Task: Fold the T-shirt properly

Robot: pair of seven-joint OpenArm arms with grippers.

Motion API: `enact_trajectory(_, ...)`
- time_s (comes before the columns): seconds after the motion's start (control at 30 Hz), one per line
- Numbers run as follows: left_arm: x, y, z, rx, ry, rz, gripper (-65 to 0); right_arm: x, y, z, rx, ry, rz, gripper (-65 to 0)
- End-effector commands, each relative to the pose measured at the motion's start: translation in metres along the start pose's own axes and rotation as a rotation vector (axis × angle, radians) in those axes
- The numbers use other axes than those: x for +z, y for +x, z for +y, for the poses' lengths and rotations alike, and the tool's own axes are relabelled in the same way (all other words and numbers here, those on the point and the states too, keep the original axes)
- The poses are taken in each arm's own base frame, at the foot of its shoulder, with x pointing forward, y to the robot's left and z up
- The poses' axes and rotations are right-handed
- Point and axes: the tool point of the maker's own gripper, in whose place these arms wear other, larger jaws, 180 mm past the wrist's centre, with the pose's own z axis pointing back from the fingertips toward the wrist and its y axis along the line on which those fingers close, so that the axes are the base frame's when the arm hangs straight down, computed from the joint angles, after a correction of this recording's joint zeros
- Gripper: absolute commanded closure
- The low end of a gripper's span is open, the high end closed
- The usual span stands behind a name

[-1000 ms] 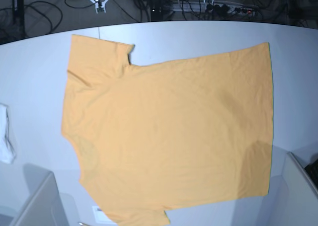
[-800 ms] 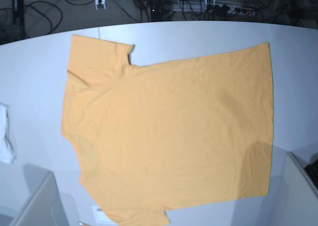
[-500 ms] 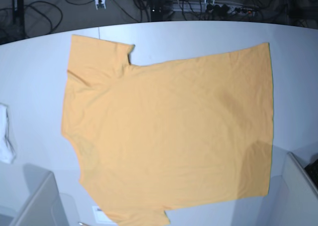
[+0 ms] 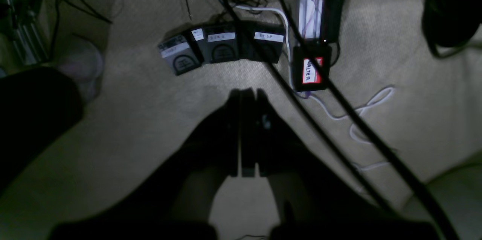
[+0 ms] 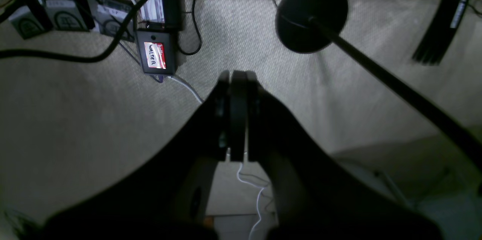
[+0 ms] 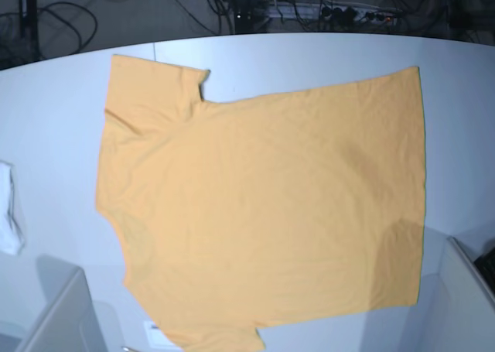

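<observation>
Both pincers are pinched fully closed with nothing in them: the left pincer (image 4: pixel 246 95) and right pincer (image 5: pixel 237 76) hang over carpeted floor (image 5: pixel 75 119) and cables, off the worktop (image 6: pixel 464 120). The T-shirt (image 6: pixel 263 205) lies spread flat on that worktop, well apart from either pincer.

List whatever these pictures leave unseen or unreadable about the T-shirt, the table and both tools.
- T-shirt: in the base view the bottom edge of the frame cuts off its lower sleeve. Only a plain side faces up; the underside is hidden.
- White cloth: cut off by the left edge of the base view.
- Left tool and right tool: absent from the base view. Their wrist views show only floor, so their position relative to the table cannot be told.
- Pedal labels: too small and dim.
</observation>
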Motion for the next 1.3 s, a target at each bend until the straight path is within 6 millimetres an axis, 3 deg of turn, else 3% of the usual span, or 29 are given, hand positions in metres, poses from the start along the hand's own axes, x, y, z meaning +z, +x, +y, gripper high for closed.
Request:
enact_trajectory(0.0, 0.012, -0.011, 0.005, -0.013, 0.006, -0.002, 0.0, 0.009, -0.008, -0.019, -0.008, -0.044, 0.009, 0.0)
enact_trajectory(0.17, 0.061, 0.003, 0.013, -0.011, 0.006, -0.12, 0.0, 0.04, 0.003, -0.054, -0.045, -0.127, -0.016, 0.0)
enact_trajectory(0.3, 0.103, 0.032, 0.043, 0.077, 0.045, -0.235, 0.0, 0.064, 0.024, -0.086, -0.072, -0.204, -0.058, 0.0)
enact_trajectory(0.4, 0.137, 0.066, 0.066, 0.128, 0.069, -0.341, 0.0, 0.081, 0.051, -0.111, -0.11, -0.272, -0.12, 0.0)
enact_trajectory(0.53, 0.184, 0.123, 0.085, 0.199, 0.096, -0.512, 0.0, 0.117, 0.109, -0.138, -0.158, -0.359, -0.269, 0.0)
enact_trajectory(0.67, 0.215, 0.172, 0.091, 0.207, 0.1, -0.655, 0.0, 0.151, 0.18, -0.13, -0.242, -0.334, -0.486, 0.0)
enact_trajectory(0.77, 0.227, 0.194, 0.087, 0.197, 0.085, -0.719, 0.0, 0.177, 0.233, -0.123, -0.313, -0.279, -0.65, 0.0)
enact_trajectory(0.87, 0.231, 0.216, 0.086, 0.202, 0.079, -0.782, 0.0, 0.185, 0.269, -0.116, -0.421, -0.176, -0.713, 0.0)
enact_trajectory(1.03, 0.229, 0.227, 0.086, 0.239, 0.09, -0.823, 0.0, 0.18, 0.304, -0.089, -0.581, 0.072, -0.69, 0.0)
enact_trajectory(1.17, 0.229, 0.228, 0.087, 0.242, 0.093, -0.826, 0.0, 0.191, 0.33, -0.065, -0.621, 0.27, -0.752, 0.0)
enact_trajectory(1.2, 0.229, 0.228, 0.087, 0.24, 0.093, -0.823, 0.0, 0.193, 0.334, -0.062, -0.621, 0.302, -0.764, -2.6)
enact_trajectory(1.27, 0.225, 0.225, 0.086, 0.244, 0.088, -0.796, 0.0, 0.191, 0.337, -0.056, -0.62, 0.335, -0.75, -18.6)
